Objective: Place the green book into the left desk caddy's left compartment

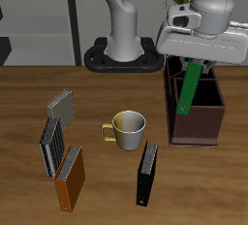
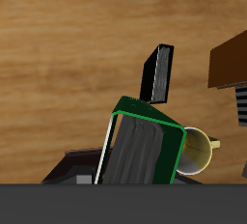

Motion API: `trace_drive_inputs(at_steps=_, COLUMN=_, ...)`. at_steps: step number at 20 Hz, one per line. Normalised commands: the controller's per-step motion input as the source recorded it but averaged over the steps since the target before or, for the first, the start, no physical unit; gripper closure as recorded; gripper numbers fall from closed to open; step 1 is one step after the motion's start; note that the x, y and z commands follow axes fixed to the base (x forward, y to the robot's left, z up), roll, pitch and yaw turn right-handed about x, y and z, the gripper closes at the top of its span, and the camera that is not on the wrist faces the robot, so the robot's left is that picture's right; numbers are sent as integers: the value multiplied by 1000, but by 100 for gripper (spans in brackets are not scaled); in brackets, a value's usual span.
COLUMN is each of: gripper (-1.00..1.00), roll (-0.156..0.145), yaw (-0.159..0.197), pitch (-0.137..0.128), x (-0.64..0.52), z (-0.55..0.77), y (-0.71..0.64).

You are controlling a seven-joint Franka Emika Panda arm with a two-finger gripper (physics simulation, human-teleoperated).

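Not in yet: green book (image 1: 189, 85) hangs tilted over left desk caddy (image 1: 199, 124), at 3 o'clock from mug (image 1: 129, 127).
Gripper (image 1: 197, 62) clamped on book's top, wrist pointing down above caddy; should straighten book, then lower slowly into left compartment (image 1: 179, 91) w/o scraping partition.
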Motion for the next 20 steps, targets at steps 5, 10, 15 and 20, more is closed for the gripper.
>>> trace_drive_inputs(at_steps=5, gripper=100, roll=-28, yaw=17, pitch=-45, x=-481, z=233, y=-4)
trace_drive_inputs(at_steps=10, gripper=100, roll=-51, yaw=-47, pitch=-35, x=-465, z=296, y=-85)
trace_drive_inputs(at_steps=15, gripper=100, roll=-29, yaw=-38, pitch=2, x=-378, z=156, y=0)
trace_drive_inputs(at_steps=20, gripper=100, roll=36, yaw=-15, pitch=-18, x=-752, z=78, y=213)
